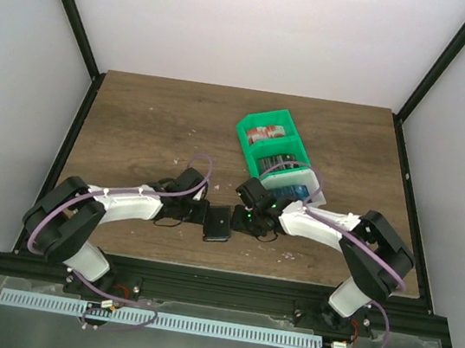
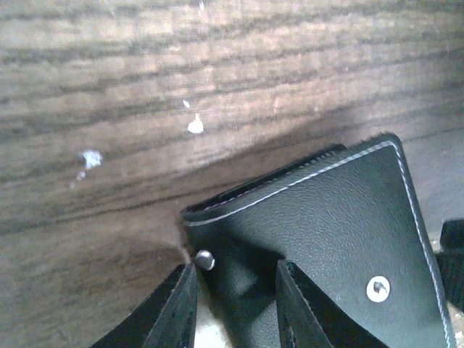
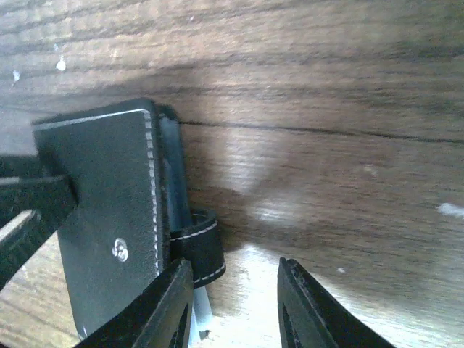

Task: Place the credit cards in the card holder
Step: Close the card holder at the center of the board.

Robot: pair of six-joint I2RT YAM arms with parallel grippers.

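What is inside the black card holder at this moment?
In the right wrist view, the card holder shows a greyish-blue strip between its black covers along the open edge. Whether that is lining or a card, and anything deeper, the covers hide.

Brown wooden table, streaky grain, a bit shiny. Black card holder like soft leather, smooth, faintly shiny, with white thread along the edge. Small shiny metal snap. Bright green plastic bin, smooth.

card holder cut off below, inside hidden
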